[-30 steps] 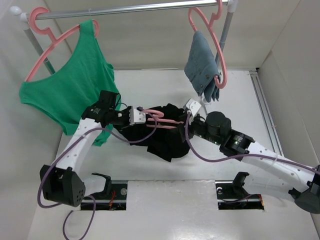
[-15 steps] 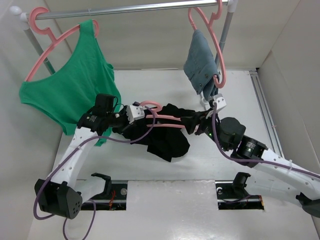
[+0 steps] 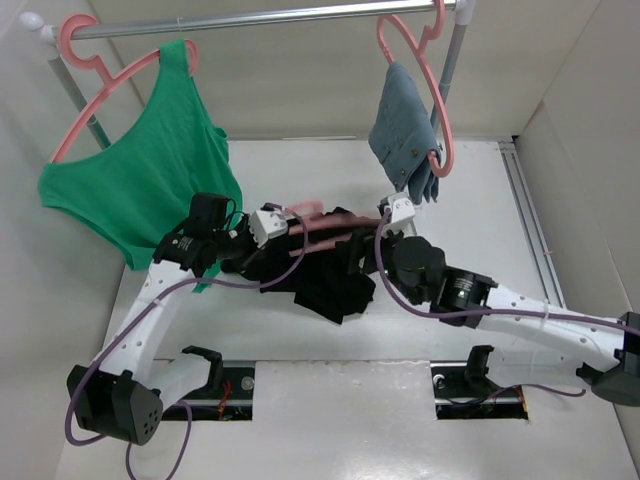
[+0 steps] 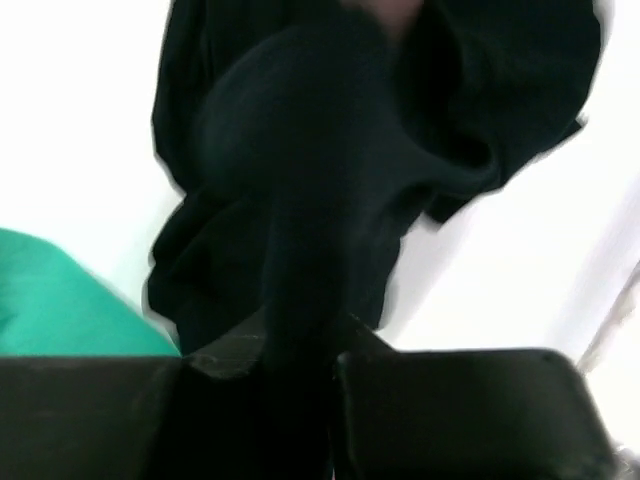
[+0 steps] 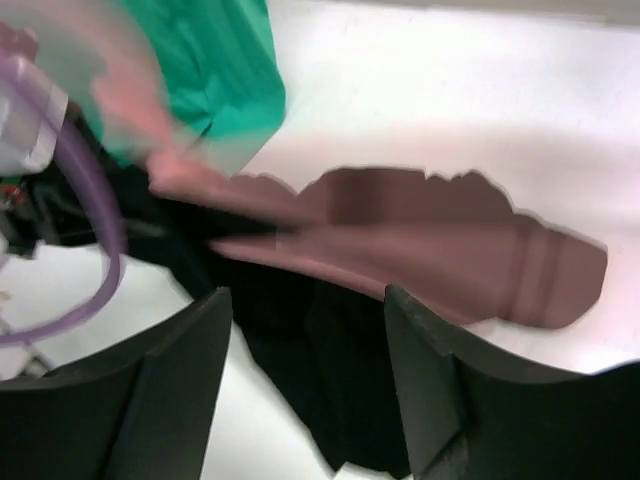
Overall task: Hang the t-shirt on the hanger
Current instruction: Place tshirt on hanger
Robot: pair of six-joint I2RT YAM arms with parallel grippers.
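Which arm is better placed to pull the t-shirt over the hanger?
Right. The right tool is open, facing the hanger and t-shirt; the left tool is shut on the t-shirt.

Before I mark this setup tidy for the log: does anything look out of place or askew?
The t-shirt is a crumpled heap on the table, the hanger slanting across it. On the rail, the grey-blue garment hangs bunched to one side of its pink hanger, lopsided.
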